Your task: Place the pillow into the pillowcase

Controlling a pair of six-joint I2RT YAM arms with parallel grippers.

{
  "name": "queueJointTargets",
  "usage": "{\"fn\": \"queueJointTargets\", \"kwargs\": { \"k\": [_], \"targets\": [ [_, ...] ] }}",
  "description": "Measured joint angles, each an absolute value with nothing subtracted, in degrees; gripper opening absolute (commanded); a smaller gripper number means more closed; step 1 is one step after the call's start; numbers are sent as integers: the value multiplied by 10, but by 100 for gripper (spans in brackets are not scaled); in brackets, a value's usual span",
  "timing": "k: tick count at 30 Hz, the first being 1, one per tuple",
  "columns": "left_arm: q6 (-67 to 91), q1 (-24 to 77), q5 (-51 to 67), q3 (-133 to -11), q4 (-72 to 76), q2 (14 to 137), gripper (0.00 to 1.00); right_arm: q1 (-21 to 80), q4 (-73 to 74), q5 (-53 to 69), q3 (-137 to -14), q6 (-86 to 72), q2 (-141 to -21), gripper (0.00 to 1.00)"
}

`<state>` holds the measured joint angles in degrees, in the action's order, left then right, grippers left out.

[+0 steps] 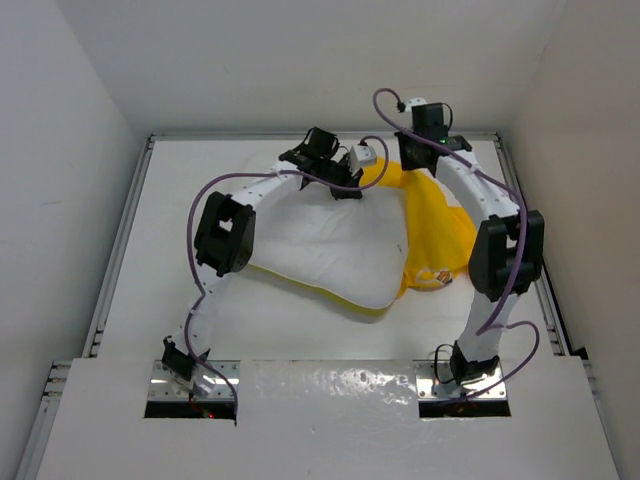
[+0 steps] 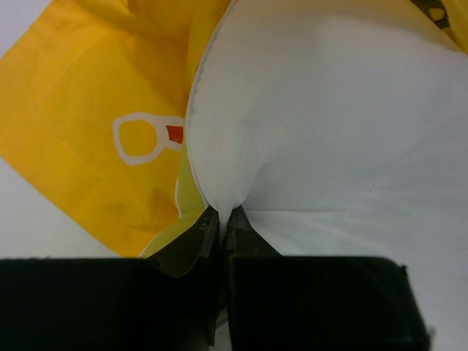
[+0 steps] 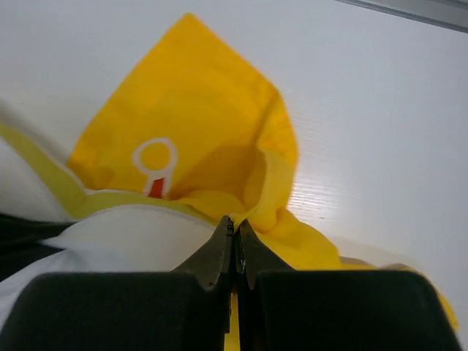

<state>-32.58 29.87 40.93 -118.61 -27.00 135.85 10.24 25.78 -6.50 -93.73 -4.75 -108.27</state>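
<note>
— Left gripper (image 2: 221, 223) first: its jaws are pressed together on a pinch of the pillow (image 2: 329, 131). It looks soft, puffy and light, so I'd hold a fabric fold at the edge. My right gripper (image 3: 234, 238) pinches the pillowcase (image 3: 197, 110), which is thin and floppy.
— Where's the pillow? Anything inside the case?
— Mid-table (image 1: 180, 200), right end at the yellow fabric. I judge only that end is in, if at all.
</note>
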Motion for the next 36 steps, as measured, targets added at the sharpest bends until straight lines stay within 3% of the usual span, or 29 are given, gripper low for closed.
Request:
{"fn": "queueJointTargets", "kwargs": {
  "k": [7, 13, 14, 15, 16, 17, 18, 19, 20, 23, 24, 25, 26, 27, 28, 31, 32, 33, 35, 36],
  "targets": [
    [-211, 294, 345, -1161, -204, 1364, 0, 161, 270, -2, -894, -38, -1081, 0],
    [-71, 258, 333, -1188, -167, 1379, 0, 156, 273, 76, -740, -34, -1004, 0],
    [-59, 253, 326, -1188, -161, 1379, 0, 154, 273, 89, -729, -34, -995, 6],
    [-49, 249, 318, -1189, -154, 1379, 0, 154, 273, 103, -725, -35, -988, 25],
    [-41, 246, 311, -1189, -147, 1380, 0, 154, 270, 112, -725, -42, -984, 70],
    [-37, 243, 306, -1190, -138, 1382, 0, 155, 265, 122, -725, -48, -981, 76],
    [-35, 242, 303, -1192, -129, 1386, 6, 156, 265, 127, -726, -50, -980, 81],
    [-32, 241, 300, -1193, -114, 1390, 18, 159, 266, 126, -729, -53, -979, 89],
    [-30, 240, 300, -1193, -101, 1393, 39, 160, 269, 124, -735, -62, -979, 99],
    [-23, 239, 300, -1194, -71, 1400, 64, 162, 270, 100, -752, -82, -975, 99],
    [-24, 239, 300, -1198, -69, 1401, 67, 160, 267, 85, -755, -92, -969, 99],
    [-24, 237, 298, -1206, -66, 1403, 70, 157, 265, 69, -755, -101, -960, 92],
    [-25, 236, 297, -1217, -63, 1406, 74, 153, 266, 55, -754, -110, -948, 24],
    [-29, 234, 297, -1228, -62, 1407, 77, 147, 265, 43, -750, -117, -931, 0],
    [-32, 231, 298, -1242, -62, 1407, 85, 139, 260, 32, -741, -128, -911, 0],
    [-58, 218, 315, -1287, -64, 1407, 83, 120, 246, -3, -693, -161, -841, 0],
    [-81, 211, 326, -1300, -71, 1403, 66, 114, 241, -12, -672, -175, -821, 8],
    [-111, 205, 339, -1311, -83, 1397, 54, 110, 239, -19, -653, -192, -807, 28],
    [-211, 195, 366, -1325, -147, 1373, 26, 109, 222, -29, -610, -226, -794, 37],
    [-270, 191, 376, -1330, -191, 1359, 24, 109, 214, -31, -587, -242, -792, 44]
  ]
}}
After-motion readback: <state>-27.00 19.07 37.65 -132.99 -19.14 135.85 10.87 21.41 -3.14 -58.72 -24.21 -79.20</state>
